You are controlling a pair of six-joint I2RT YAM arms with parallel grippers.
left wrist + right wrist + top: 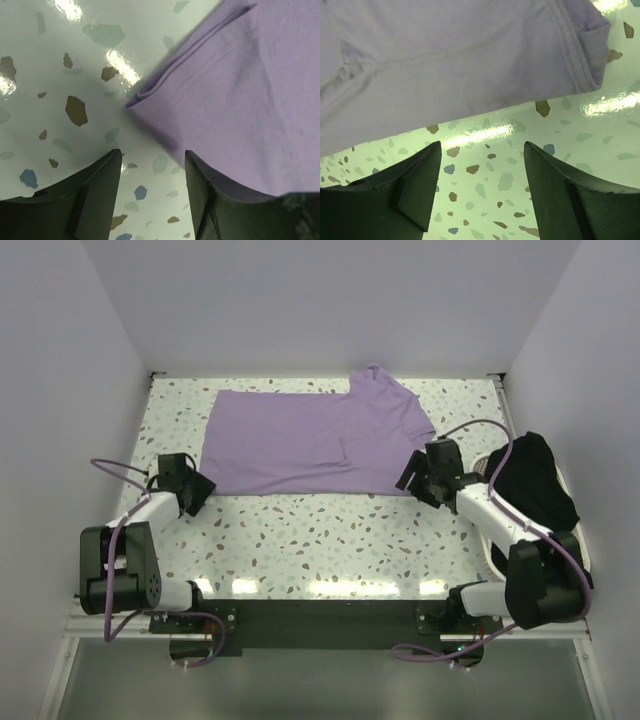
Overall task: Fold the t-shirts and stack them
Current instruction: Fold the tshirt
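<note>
A purple t-shirt (310, 435) lies flat on the speckled table, partly folded, with one sleeve sticking out at the far right. My left gripper (200, 489) is open and empty at the shirt's near left corner (137, 97), just short of it. My right gripper (412, 477) is open and empty at the shirt's near right corner (592, 75), its fingertips over bare table just below the hem. A black t-shirt (535, 480) lies crumpled in a white basket at the right.
The white basket (583, 540) stands along the table's right edge beside my right arm. White walls close in the table on the left, back and right. Bare speckled tabletop (330, 535) stretches between the shirt and the arm bases.
</note>
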